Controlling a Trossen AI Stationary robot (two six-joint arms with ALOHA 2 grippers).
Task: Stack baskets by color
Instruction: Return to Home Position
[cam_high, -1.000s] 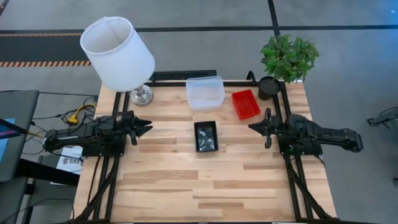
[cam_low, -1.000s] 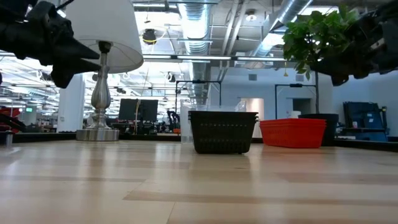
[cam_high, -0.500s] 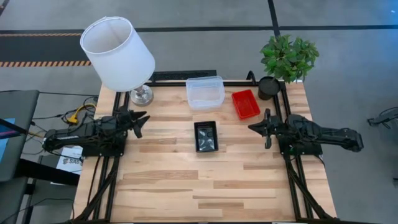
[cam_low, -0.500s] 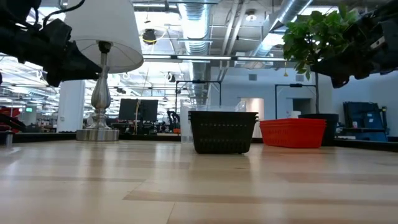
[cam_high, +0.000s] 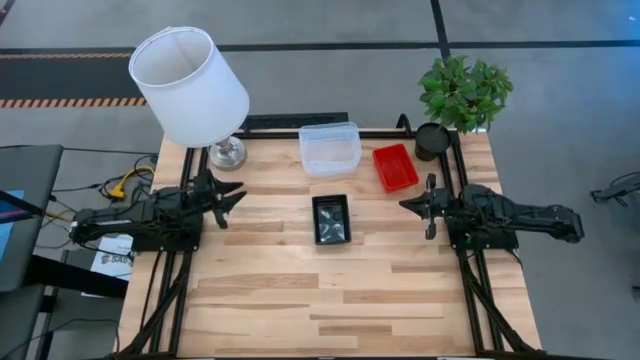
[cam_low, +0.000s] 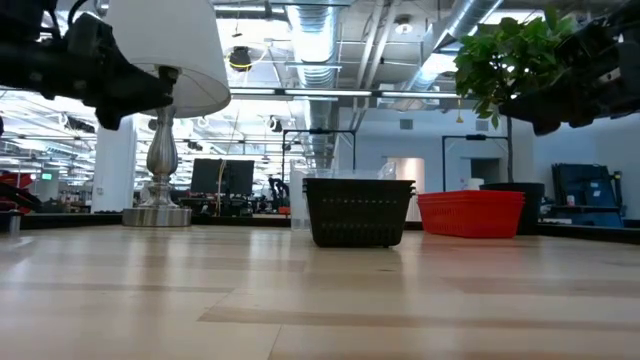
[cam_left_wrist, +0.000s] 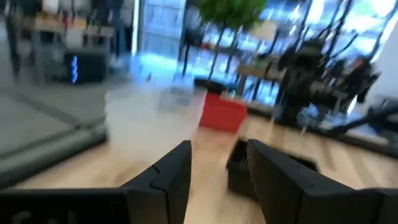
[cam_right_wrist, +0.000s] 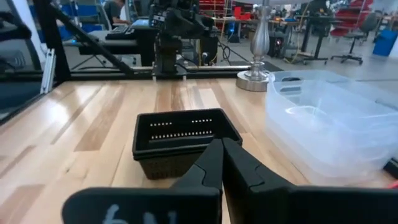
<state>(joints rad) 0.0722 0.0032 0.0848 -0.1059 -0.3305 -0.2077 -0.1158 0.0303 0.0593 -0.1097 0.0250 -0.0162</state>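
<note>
A black mesh basket (cam_high: 331, 219) rests on its base at the table's middle. A clear basket (cam_high: 330, 148) stands behind it near the far edge, and a red mesh basket (cam_high: 395, 167) sits to that one's right. My left gripper (cam_high: 238, 193) hovers level at the left edge, open, pointing at the baskets; its wrist view shows a gap between its fingers (cam_left_wrist: 217, 149). My right gripper (cam_high: 403, 205) hovers level at the right edge, shut, pointing at the black basket (cam_right_wrist: 183, 140). Neither touches anything.
A white-shaded lamp (cam_high: 192, 88) stands at the far left corner. A round black pot (cam_high: 432, 140) with a green plant (cam_high: 463, 90) stands at the far right corner. The near half of the wooden table (cam_high: 330, 300) is bare wood.
My left gripper has stayed at the left edge but has rolled about its own axis. Its tip swung a little toward the far edge and partly back. The baskets have kept still.
</note>
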